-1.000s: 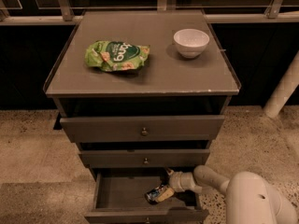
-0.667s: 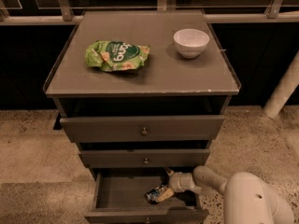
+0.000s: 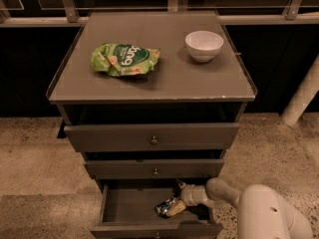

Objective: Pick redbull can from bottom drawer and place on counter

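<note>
At the bottom of the frame the bottom drawer (image 3: 128,206) stands pulled out, with one redbull can (image 3: 164,208) lying tilted at its right side and the gripper (image 3: 176,206) against it; whether it holds the can I cannot tell. Above are two shut drawers (image 3: 152,136). Farther up, the counter (image 3: 167,81) carries one green snack bag (image 3: 124,59) at upper left and one white bowl (image 3: 204,45) at upper right.

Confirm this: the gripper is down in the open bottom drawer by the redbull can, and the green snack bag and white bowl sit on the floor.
Wrong on one point: the camera view shows the green snack bag and white bowl on the counter, not the floor. The gripper is indeed down in the open bottom drawer by the redbull can.
</note>
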